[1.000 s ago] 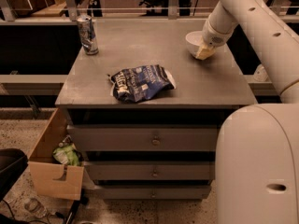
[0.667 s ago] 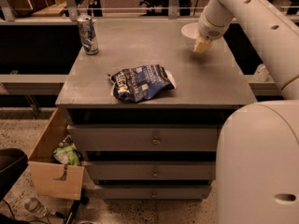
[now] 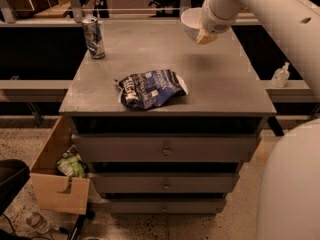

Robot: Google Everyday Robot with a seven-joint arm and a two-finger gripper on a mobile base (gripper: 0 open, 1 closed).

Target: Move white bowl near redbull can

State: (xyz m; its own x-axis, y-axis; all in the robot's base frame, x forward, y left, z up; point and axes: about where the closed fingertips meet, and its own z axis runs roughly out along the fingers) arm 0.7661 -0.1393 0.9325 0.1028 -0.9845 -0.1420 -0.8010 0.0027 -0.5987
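Now the claw (image 3: pixel 205 36) hangs over the tabletop's (image 3: pixel 225 79) far right corner, pinching the white bowl (image 3: pixel 190 19) by its rim, clear of the surface. The redbull can (image 3: pixel 93 36) stands well apart, straight left along the far edge, by the far left corner. The snack bag (image 3: pixel 150 89) lies nearer the front edge, off that line.

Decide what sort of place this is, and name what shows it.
Probably a robotics lab or workshop: a grey drawer cabinet used as a worktable, a cardboard box of scraps on the speckled floor, and a robot's gripper holding a bowl above the cabinet's far right.
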